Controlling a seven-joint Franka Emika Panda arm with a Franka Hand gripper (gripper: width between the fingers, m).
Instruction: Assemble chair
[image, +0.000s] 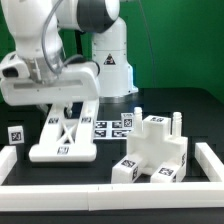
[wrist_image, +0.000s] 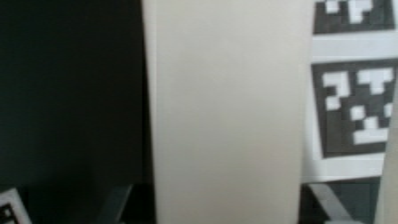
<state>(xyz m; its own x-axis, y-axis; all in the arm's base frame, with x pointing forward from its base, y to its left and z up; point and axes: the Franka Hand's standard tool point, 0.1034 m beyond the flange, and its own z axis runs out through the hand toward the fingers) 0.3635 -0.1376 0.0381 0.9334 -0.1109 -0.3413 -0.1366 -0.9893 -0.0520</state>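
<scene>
a flat chair frame (image: 66, 135) with crossed bars was held just beside the marker board (image: 112, 125), on the exterior view's left of it. the gripper (image: 60, 108) was clamped on the frame, one finger on each side. a blocky chair piece (image: 155, 150) was seen near the board's other side. a small tagged block (image: 15, 133) was seen well apart from the board, past the frame.

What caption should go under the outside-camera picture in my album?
Robot gripper at a cross-braced chair panel, beside the marker board and a blocky chair piece.
</scene>
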